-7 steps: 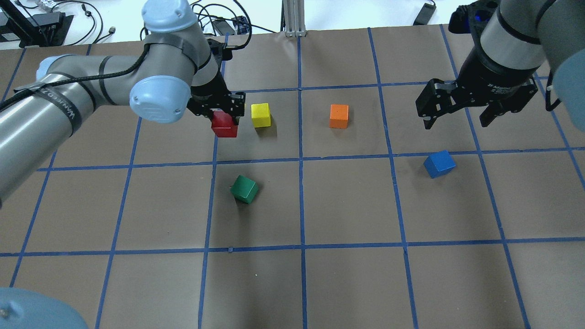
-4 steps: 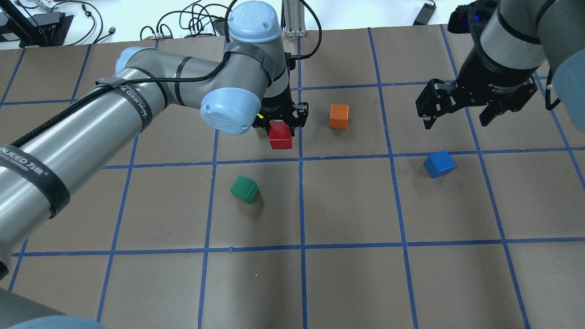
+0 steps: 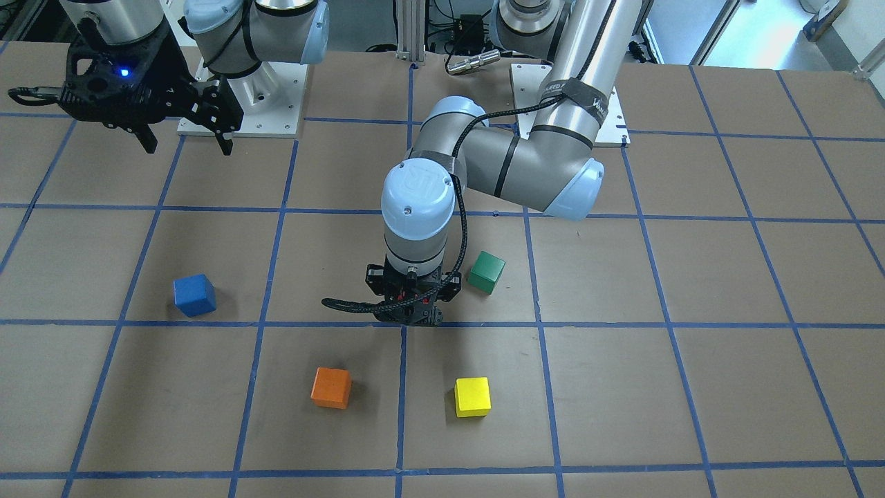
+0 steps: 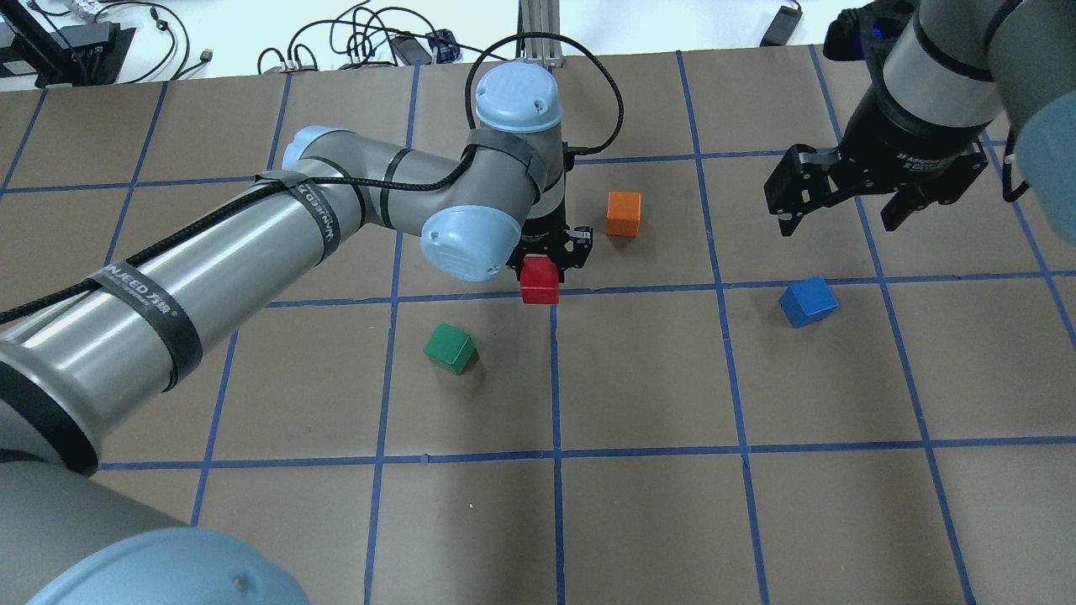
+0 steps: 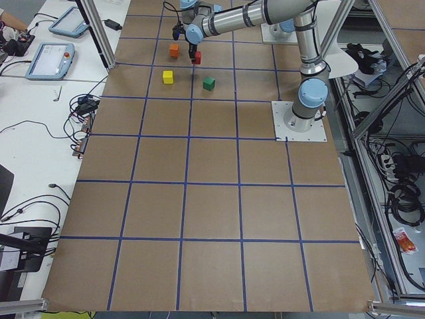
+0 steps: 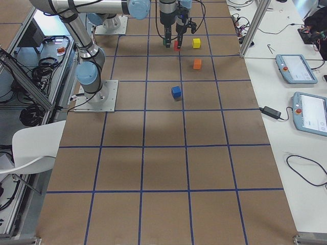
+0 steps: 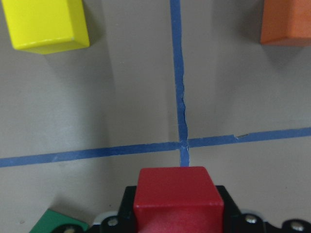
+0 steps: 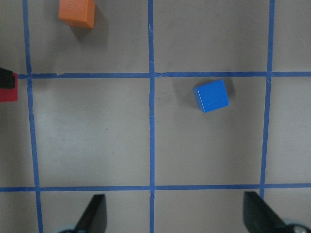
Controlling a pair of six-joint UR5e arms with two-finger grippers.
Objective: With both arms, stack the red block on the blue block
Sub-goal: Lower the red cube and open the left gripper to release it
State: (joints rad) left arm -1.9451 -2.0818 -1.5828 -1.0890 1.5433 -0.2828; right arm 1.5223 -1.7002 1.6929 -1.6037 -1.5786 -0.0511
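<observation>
My left gripper (image 4: pixel 542 267) is shut on the red block (image 4: pixel 539 281) and holds it over a crossing of blue tape lines near the table's middle. In the left wrist view the red block (image 7: pixel 178 199) sits between the jaws. The blue block (image 4: pixel 808 302) lies alone on the table to the right, and also shows in the front-facing view (image 3: pixel 194 295) and the right wrist view (image 8: pixel 211 95). My right gripper (image 4: pixel 838 225) is open and empty. It hovers beyond the blue block, apart from it.
An orange cube (image 4: pixel 623 213) lies just right of the left gripper. A green cube (image 4: pixel 450 349) lies nearer the robot, to the left. A yellow cube (image 3: pixel 472 397) is hidden under the left arm in the overhead view. Blue tape lines mark a grid on the brown table.
My left arm has carried the red block to the right, past the yellow cube, and a little toward the robot. The right arm and the blue block have not moved.
</observation>
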